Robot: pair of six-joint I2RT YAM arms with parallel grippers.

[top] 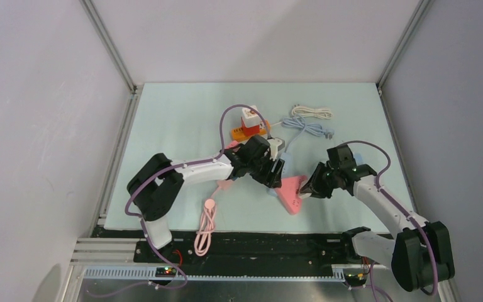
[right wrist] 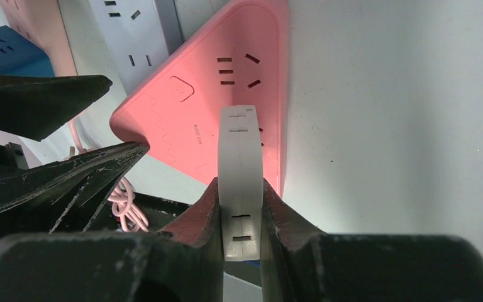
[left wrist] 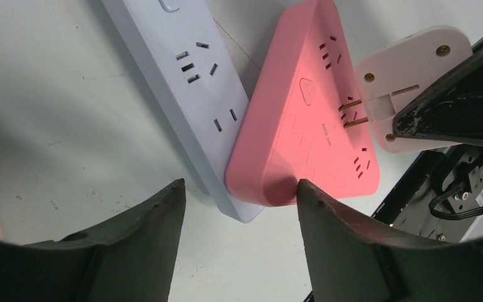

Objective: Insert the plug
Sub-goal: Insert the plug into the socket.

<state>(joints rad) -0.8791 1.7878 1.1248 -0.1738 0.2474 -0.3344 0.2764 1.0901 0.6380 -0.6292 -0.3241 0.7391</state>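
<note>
Prongs [left wrist: 351, 113] of the white plug [left wrist: 409, 75] are seen bare against the top face of the pink triangular power strip [left wrist: 302, 126]. Their tips are at the slots of the middle socket group, and the plug body is not seated flat on the strip. The plug is clamped edgewise between the two fingers of the right pincer [right wrist: 240, 187], which is held at the strip's right side as viewed from above.

The pink strip is laid tilted on the pale desk [top: 176, 126], in front of the arm bases and between the two wrists. The left pincer [left wrist: 240, 185] is held with its jaws apart and nothing gripped. One corner of the pink strip and the end of a white power strip [left wrist: 188, 69] are seen at the gap. One fingertip [left wrist: 305, 189] is placed right at the pink corner; whether it is touched cannot be told. The white strip is set partly under the pink one's corner.

Farther back on the desk, a white-and-red block [top: 249, 119], a coiled white cable [top: 312, 112] and a pale blue cable [top: 305, 126] are seen. A pink cable [top: 206, 226] is trailed over the near edge.
</note>
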